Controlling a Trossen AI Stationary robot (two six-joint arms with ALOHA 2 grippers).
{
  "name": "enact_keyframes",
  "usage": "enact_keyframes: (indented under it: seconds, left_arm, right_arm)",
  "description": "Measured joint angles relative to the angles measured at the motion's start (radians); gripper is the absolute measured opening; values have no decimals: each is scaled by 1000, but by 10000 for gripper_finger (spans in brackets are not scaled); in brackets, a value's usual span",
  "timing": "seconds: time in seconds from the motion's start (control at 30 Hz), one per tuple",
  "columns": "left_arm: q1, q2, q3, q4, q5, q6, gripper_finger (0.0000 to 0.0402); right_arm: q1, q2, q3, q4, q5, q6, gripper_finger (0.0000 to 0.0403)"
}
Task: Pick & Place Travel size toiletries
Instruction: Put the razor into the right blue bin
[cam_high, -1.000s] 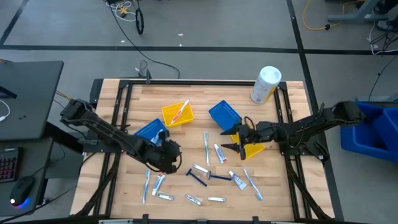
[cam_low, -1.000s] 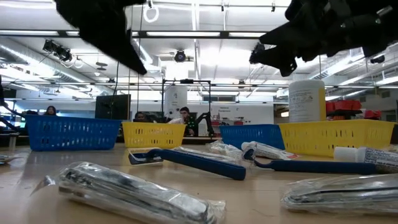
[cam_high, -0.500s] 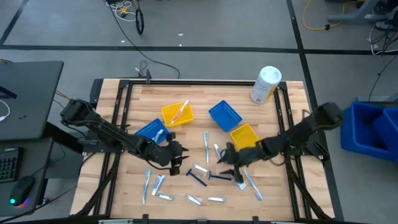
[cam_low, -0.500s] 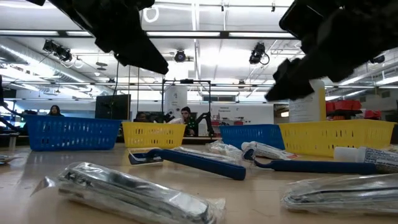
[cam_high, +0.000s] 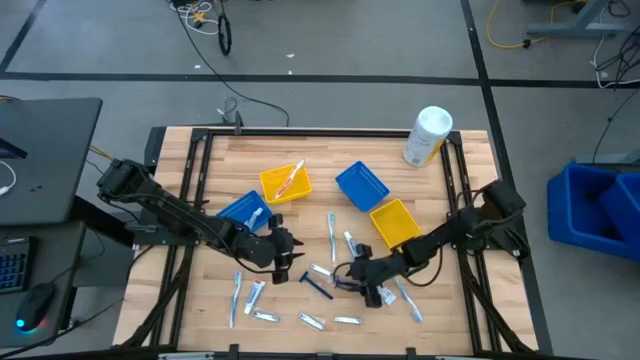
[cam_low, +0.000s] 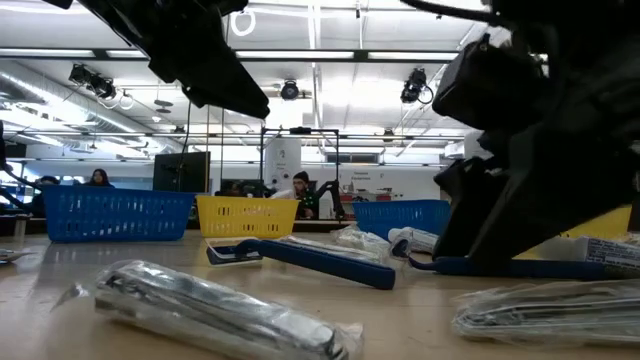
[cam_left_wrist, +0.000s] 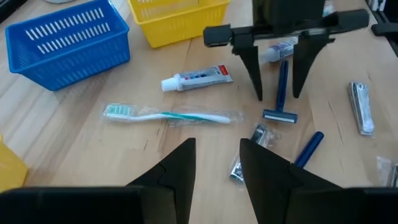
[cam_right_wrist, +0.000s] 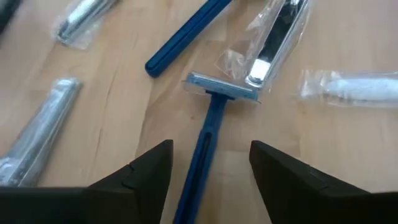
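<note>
Two arms are at work, and the right one has made the big move. A second ago the right gripper (cam_high: 352, 276) hung above the right yellow bin (cam_high: 393, 222). Now it is low, on the near side of that bin and a bit toward the left arm – right over a blue razor (cam_right_wrist: 208, 134).

Its fingers (cam_right_wrist: 148, 167) are spread wide. One finger is on each side of the razor's handle, and the razor's head lies just past the tips. The fingers do not pinch the handle yet. I cannot tell if the tips touch the table.

The razor lies flat on the wood, near the right yellow bin. A second razor (cam_right_wrist: 186, 34) lies just beyond it, and a shiny wrapped pack (cam_right_wrist: 273, 37) lies beside the first razor's head, maybe touching it.

The left gripper (cam_high: 287, 256) sits farther from the right yellow bin, on its left side. It is spread too and holds nothing. It has hardly moved in the last half second. From its own camera it looks past a wrapped toothbrush (cam_left_wrist: 165, 115) and a toothpaste tube (cam_left_wrist: 196, 78) toward the right gripper.

What does this mean for the job? I think the reach is done and the grab comes next – the right fingers only need to close on the handle. Many small things still lie loose on the table, so most of the job is left. The pack by the razor's head could get dragged along when the razor lifts.
</note>
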Motion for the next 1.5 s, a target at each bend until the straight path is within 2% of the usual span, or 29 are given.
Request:
enact_keyframes:
  seconds: [0.17,0.33,0.7,0.83,1.27,1.5]
  left_arm:
    - [0,0,0,0,3,-19,132]
    - [-1,0,0,1,6,-24,132]
    - [-1,0,0,0,6,-25,132]
    - [-1,0,0,0,6,-25,132]
    - [-1,0,0,-2,-2,-26,132]
    - [-1,0,0,-2,-4,-26,132]
  right_arm:
    - [14,13,43,-75,72,6,214]
    - [16,14,54,-127,75,8,191]
    - [34,14,52,-123,78,-121,83]
    - [29,15,51,-114,88,-106,58]
    - [-44,-13,47,-110,59,-167,51]
    - [-99,-172,47,-200,72,-227,50]
